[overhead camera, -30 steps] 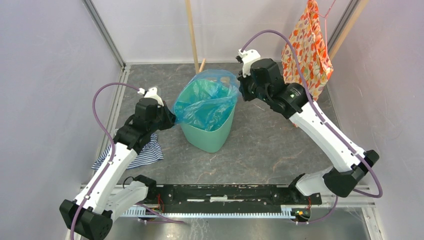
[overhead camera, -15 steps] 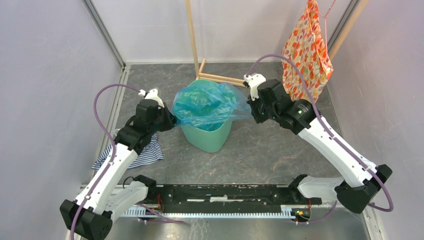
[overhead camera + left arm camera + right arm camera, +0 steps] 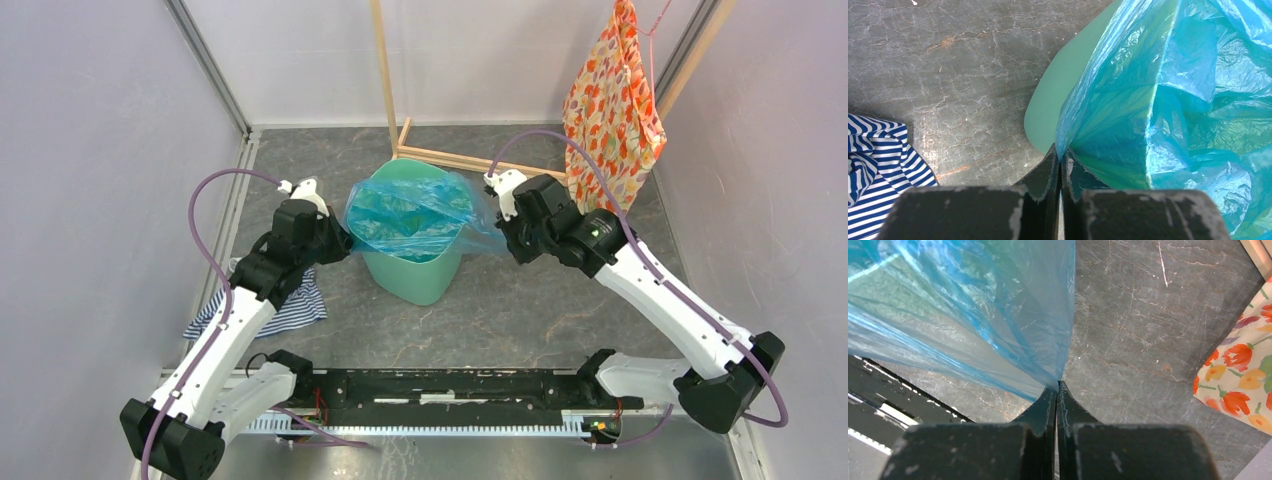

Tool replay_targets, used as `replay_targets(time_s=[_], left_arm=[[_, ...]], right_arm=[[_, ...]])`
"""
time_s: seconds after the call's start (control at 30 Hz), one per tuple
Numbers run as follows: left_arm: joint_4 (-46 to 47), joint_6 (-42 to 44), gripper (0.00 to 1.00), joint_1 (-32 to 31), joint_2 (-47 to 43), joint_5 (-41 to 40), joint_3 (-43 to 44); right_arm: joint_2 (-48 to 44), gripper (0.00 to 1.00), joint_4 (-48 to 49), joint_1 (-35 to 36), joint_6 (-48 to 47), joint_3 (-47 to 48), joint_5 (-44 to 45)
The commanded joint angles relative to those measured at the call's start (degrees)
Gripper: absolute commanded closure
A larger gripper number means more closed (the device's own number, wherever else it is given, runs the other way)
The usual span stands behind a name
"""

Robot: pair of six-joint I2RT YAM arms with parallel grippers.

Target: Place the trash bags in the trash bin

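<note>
Trash bag (image 3: 410, 215): crinkly translucent blue plastic

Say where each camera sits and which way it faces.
Top: above and behind the robot, looking down at the table; left arm and right arm show whole, left gripper and right gripper each pinching the bag over the bin.
Left wrist: on left arm, looking past shut fingers at bag, bin, striped cloth.
Right wrist: on right arm, looking past shut fingers at bag, table, floral fabric.
Shared: all three see the bag.
</note>
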Motion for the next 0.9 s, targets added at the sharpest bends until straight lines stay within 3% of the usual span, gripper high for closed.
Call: replay_targets(time_s=[0.0, 0.13, 0.43, 0.7, 0.87], left_arm=[[-0.1, -0.8, 0.93, 0.2, -1.0, -0.1, 1.0], [-0.2, -1.3, 0.93, 0.3, -0.9, 0.3, 0.9], [-1.8, -1.5, 0.93, 0.3, -0.7, -1.7, 2.5], [-2.9, -1.1, 0.93, 0.2, 0.4, -4.9, 2.7], [-2.4, -1.3, 0.94, 0.3, 2.1, -5.0, 3.1]], right_arm=[[-2.3, 1.0, -2.2, 0.0, -2.9, 2.3, -3.3], [-3.7, 1.0, -0.1, 2.6, -2.6, -1.3, -10.0], [-4.4, 1.0, 6.0, 12.2, 1.3, -10.1, -7.5], [-4.5, 1.0, 5.0, 12.5, 5.8, -12.5, 14.7], [-4.9, 1.0, 8.4, 12.4, 7.3, -11.9, 22.1]])
